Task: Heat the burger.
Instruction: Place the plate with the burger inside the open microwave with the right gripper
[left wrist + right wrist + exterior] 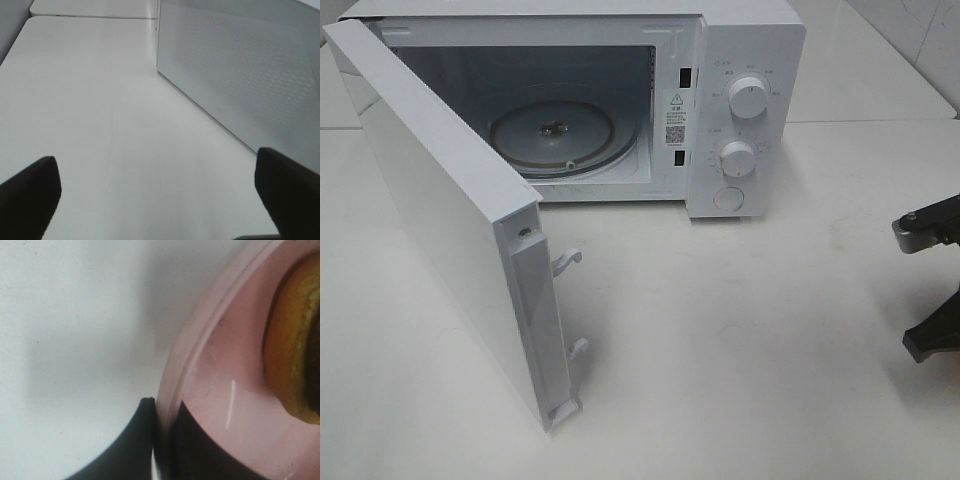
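Fingers (125, 455) of the right gripper (164, 407) are clamped on the rim of the pink plate (210, 355). One dark pad is outside the edge and one inside, with the rim squeezed between them. The burger (292, 340) sits on that plate just past the pinch; only a slice of tan bun is in shot. White table (65, 340) shows beyond the rim.

The high view doesn't catch the plate or burger, just bits of the right arm (925, 228) poking in at the right edge.

The left gripper (160, 195) is spread wide with nothing in it, hanging over the table near the mesh face of the microwave door (250, 75). That door is swung out to the front left. The microwave (740, 60) cavity faces forward with its glass turntable (552, 135) inside.
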Robot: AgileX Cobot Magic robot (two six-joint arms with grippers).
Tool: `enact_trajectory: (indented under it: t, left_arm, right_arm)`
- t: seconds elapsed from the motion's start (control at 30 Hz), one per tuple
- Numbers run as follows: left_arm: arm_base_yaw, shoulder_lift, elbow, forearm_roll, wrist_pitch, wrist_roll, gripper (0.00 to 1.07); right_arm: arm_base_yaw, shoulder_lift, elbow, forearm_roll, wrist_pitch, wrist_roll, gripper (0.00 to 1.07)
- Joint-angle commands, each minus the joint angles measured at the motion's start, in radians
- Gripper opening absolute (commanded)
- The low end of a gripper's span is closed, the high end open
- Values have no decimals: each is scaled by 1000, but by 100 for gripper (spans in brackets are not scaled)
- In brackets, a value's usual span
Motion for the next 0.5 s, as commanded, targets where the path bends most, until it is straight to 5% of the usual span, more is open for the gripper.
enact_trajectory:
  t: [0.03, 0.5]
  left_arm:
    - [2, -16, 0, -5, -8, -1, 98]
    - [2, -16, 0, -5, -8, -1, 98]
  right_arm:
    - [17, -33, -2, -62, 43, 23, 0]
    - [130, -160, -2, -95, 141, 31, 0]
